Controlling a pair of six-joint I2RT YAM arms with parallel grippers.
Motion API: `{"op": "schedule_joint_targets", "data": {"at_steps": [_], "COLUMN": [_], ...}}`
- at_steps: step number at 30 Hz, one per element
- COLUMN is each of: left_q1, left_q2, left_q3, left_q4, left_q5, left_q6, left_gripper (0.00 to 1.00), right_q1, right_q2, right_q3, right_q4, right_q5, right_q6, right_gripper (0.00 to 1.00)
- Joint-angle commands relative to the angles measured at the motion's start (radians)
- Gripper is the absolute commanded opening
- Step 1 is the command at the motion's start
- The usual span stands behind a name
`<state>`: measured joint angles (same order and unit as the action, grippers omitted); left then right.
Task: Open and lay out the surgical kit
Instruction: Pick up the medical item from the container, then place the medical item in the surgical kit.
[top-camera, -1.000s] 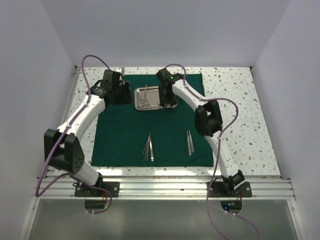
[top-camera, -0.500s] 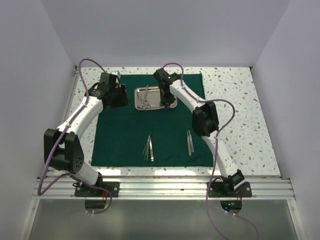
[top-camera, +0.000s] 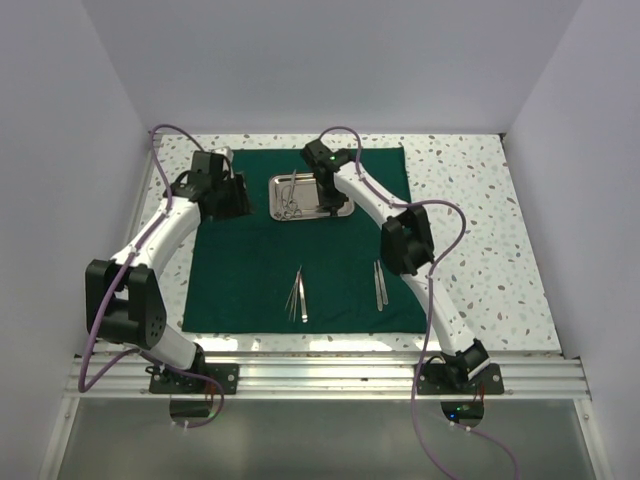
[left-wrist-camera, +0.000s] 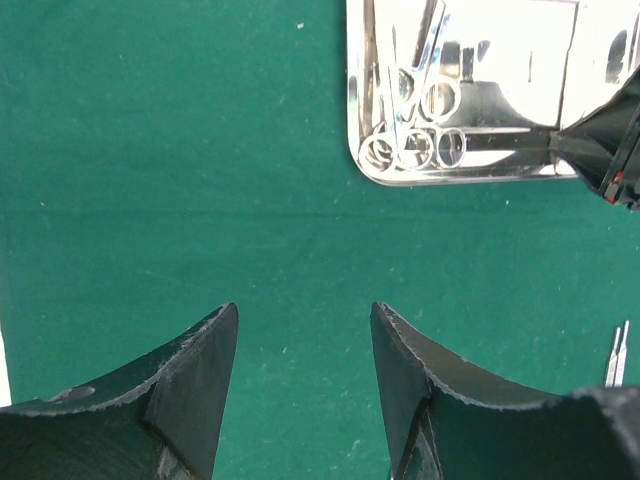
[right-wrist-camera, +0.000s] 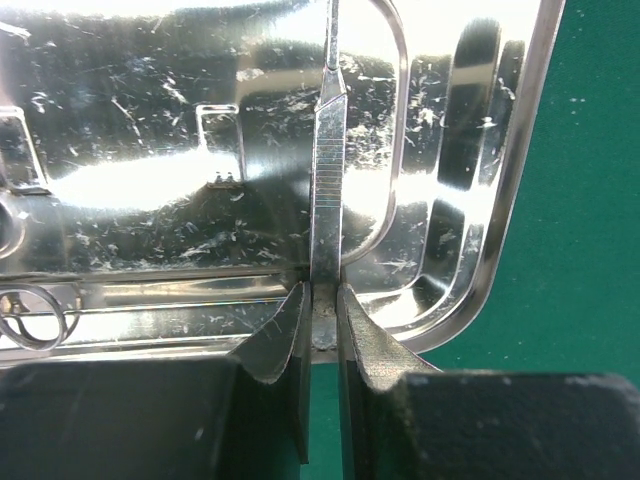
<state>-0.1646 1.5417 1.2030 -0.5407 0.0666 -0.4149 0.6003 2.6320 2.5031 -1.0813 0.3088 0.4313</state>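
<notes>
The speckled desk (top-camera: 470, 200) carries the dark green cloth (top-camera: 250, 270), already spread flat. Both arms reach to its far end. The steel tray (top-camera: 310, 177) sits on the cloth near the far edge, between the two grippers.

The left gripper (left-wrist-camera: 303, 320) hovers over bare cloth just beside the tray's left side, its jaws apart and holding nothing. The right gripper (right-wrist-camera: 325, 295) is down at the tray's right end, its jaws pinched shut on a flat steel instrument (right-wrist-camera: 328, 170) with a ribbed handle, held close to its near tip.

The ring-handled instruments (left-wrist-camera: 415, 140) lie bunched at the tray's left end. A set of tweezers (top-camera: 298, 295) (top-camera: 380, 285) and a pair of scalpel handles are laid out on the near half of the cloth, well apart.

The step in hand looks like lifting this instrument out to join the row. To do it well, raise it straight up until its far end clears the tray rim before swinging toward the near cloth. The grip is so near the end that the piece may pivot, so move slowly. Set it down parallel to the tweezers, in an open stretch of cloth, and release only once it lies flat.
</notes>
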Motion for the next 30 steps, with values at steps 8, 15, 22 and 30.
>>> {"op": "schedule_joint_targets", "data": {"at_steps": [8,15,22,30], "left_q1": [0.010,0.008,-0.016,-0.111], "left_q2": [-0.015,0.024,0.161,0.330], "left_q3": [-0.002,0.012,0.157,0.283], "left_q4": [0.051,0.105,0.073,0.030], "left_q5": [0.027,0.067,0.059,-0.053], "left_q6": [0.033,0.030,0.022,0.038], "left_gripper": [0.78,0.99,0.96,0.97], "right_q1": [-0.042,-0.042,-0.040,-0.014], "right_q2": [-0.119,-0.374,-0.742,-1.021], "right_q3": [0.010,-0.307,-0.852,-1.360], "right_q4": [-0.016,0.061,0.224,0.362], "right_q5": [-0.028,-0.020,-0.062,-0.230], "right_q6": [-0.066,-0.078,-0.040,0.037], "right_gripper": [0.00,0.00,0.00,0.00]}}
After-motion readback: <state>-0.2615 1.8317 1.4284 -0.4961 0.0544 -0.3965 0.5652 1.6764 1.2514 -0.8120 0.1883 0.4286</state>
